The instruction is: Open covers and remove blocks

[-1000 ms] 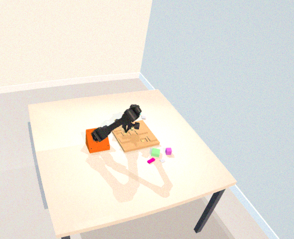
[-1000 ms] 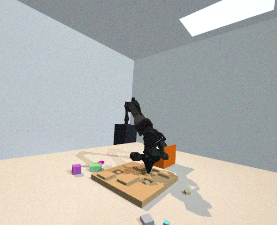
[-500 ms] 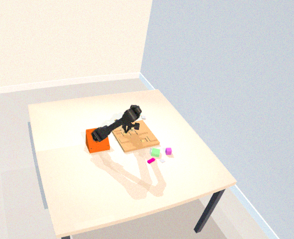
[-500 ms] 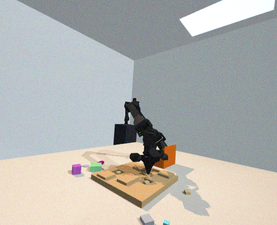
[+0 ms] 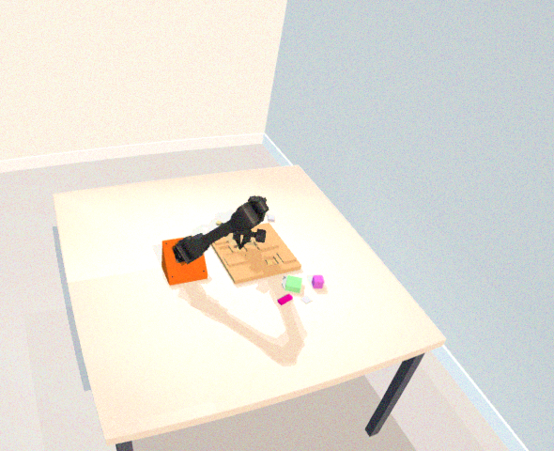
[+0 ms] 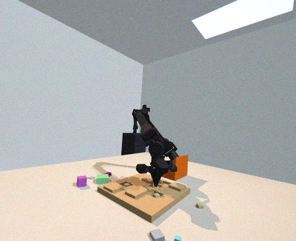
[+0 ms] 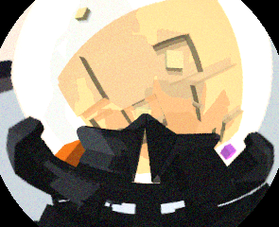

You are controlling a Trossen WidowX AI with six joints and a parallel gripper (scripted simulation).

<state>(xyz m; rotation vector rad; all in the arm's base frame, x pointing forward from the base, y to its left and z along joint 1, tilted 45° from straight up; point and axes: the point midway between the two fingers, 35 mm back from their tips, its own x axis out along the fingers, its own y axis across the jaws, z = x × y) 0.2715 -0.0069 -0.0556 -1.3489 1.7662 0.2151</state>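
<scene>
The wooden puzzle board (image 5: 240, 274) (image 6: 148, 208) lies flat on the table. Raised tan covers stand beside the wells, among them a left cover (image 6: 113, 187), a middle cover (image 6: 136, 192) and a right cover (image 6: 177, 186). A pale block (image 6: 156, 195) (image 7: 174, 60) sits in an uncovered well. Another block (image 6: 126, 184) sits in the well at the board's left in the exterior view. My gripper (image 5: 239, 246) (image 6: 156, 185) (image 7: 145, 116) is shut and empty, tips low over the board by a third well. A pale block (image 7: 142, 111) shows just beyond the tips, partly hidden. The far cover is partly hidden.
A small tan block (image 6: 199, 205) (image 7: 82, 13) lies off the board. Green (image 5: 294, 284) (image 6: 102, 179), purple (image 5: 317, 281) (image 6: 82, 181) and magenta (image 5: 284, 299) pieces lie beyond one side; grey (image 6: 157, 235) and cyan (image 6: 177, 237) pieces at another. An orange box (image 5: 185, 272) (image 6: 181, 167) stands near the arm.
</scene>
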